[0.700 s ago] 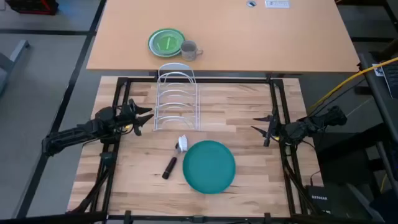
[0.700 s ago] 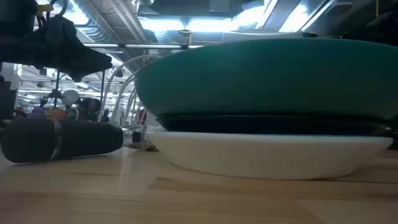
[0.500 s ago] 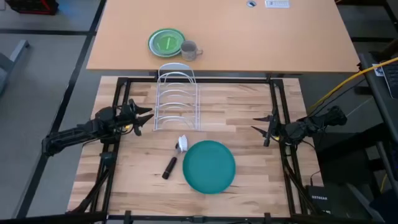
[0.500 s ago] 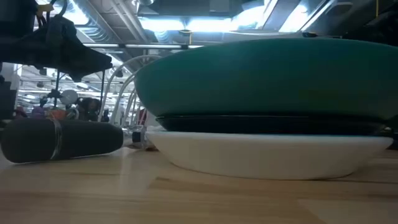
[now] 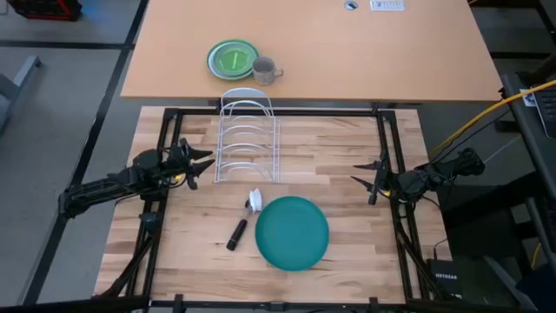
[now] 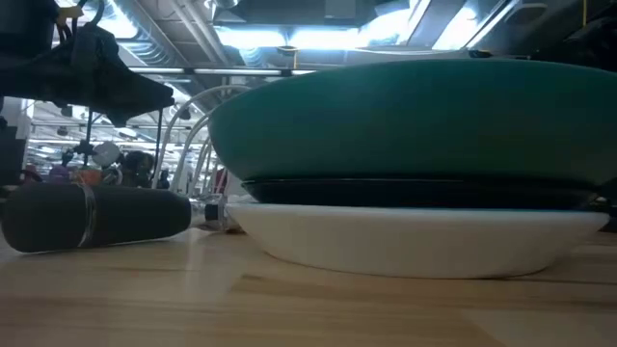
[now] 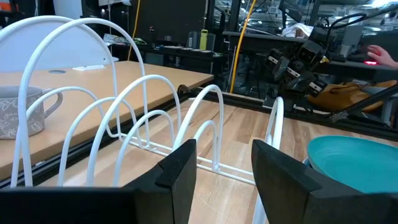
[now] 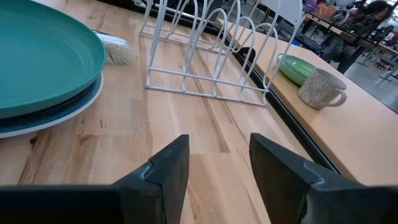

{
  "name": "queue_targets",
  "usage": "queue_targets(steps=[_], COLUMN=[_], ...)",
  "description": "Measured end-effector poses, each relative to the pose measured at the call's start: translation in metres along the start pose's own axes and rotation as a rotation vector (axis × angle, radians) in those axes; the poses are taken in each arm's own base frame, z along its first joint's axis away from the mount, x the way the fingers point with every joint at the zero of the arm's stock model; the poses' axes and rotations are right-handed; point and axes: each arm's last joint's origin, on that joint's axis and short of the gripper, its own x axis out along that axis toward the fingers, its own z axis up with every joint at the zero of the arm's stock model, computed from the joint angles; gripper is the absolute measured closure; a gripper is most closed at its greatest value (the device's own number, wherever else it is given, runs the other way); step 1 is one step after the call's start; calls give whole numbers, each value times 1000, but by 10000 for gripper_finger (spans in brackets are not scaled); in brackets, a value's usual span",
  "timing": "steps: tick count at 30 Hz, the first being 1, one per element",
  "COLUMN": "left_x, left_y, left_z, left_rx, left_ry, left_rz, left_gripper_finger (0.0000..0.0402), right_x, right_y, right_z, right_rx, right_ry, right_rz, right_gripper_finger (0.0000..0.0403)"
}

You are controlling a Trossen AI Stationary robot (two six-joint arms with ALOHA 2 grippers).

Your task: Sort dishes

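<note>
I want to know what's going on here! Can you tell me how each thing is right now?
teal plate: top of the stack, flat.
white plate: bottom of the stack.
dish rack: upright, empty.
brush: lying beside the stack.
grey mug: upright.
left gripper: open, empty.
right gripper: open, empty.

We see a robotics lab: exposed ceiling ducts (image 6: 174,39), cluttered benches (image 7: 186,53) at twelve o'clock, a yellow cable (image 5: 486,113) trailing at three.

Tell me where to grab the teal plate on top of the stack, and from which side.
Grip the teal plate by its rim on the right edge, coming in low from the right gripper's side. It lies flat atop the stack and overhangs the plates beneath, so a finger could probably slip under there; the brush crowds the left.
</note>
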Motion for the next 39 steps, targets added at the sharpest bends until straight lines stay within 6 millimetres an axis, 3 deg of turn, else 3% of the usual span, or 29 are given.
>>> queue_targets(steps=[39], left_x=[0], left_y=[0], left_z=[0], left_rx=[0], left_ry=[0], left_rz=[0], left_gripper_finger=[258], right_x=[0], right_y=[1], right_z=[1], right_rx=[2], right_ry=[-8], right_rz=[22], right_gripper_finger=[230])
